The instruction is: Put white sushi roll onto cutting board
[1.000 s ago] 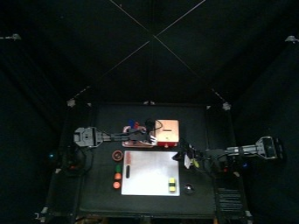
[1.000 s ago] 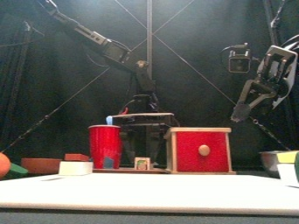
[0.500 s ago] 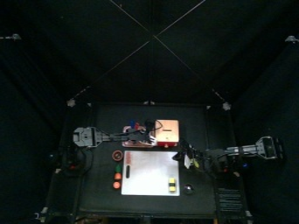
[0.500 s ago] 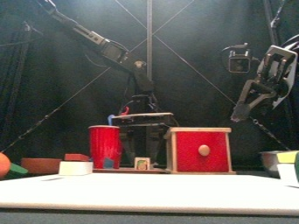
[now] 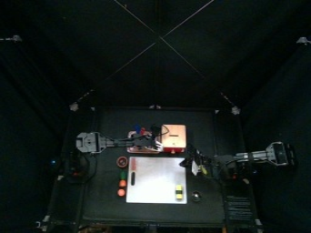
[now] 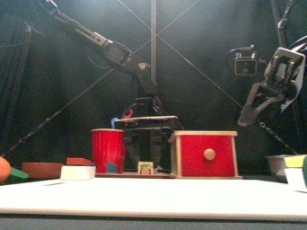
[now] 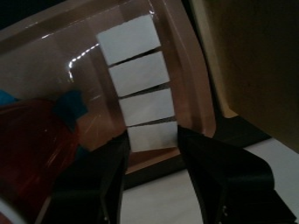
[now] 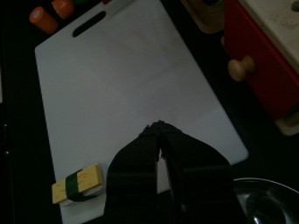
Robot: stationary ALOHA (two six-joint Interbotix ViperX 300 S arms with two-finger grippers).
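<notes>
Cutting board (image 6: 156,199) nearest us carries no white piece yet; right claw (image 8: 156,131) hangs clenched and empty above it. Behind, the white sushi roll (image 7: 152,137) sits in the tray (image 7: 191,61), left claw (image 7: 153,141) spread either side of it, not gripping; arms haven't visibly shifted in the last second, so we judge the pick is only starting.

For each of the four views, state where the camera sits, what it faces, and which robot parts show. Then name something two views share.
Top: overhead, straight down; cutting board, both arms.
Front: table edge, level; red box, arms behind.
Left wrist: on left arm; white sushi roll, left gripper jaws apart.
Right wrist: on right arm; board, right gripper jaws together.
Shared: top and right wrist show the board.
</notes>
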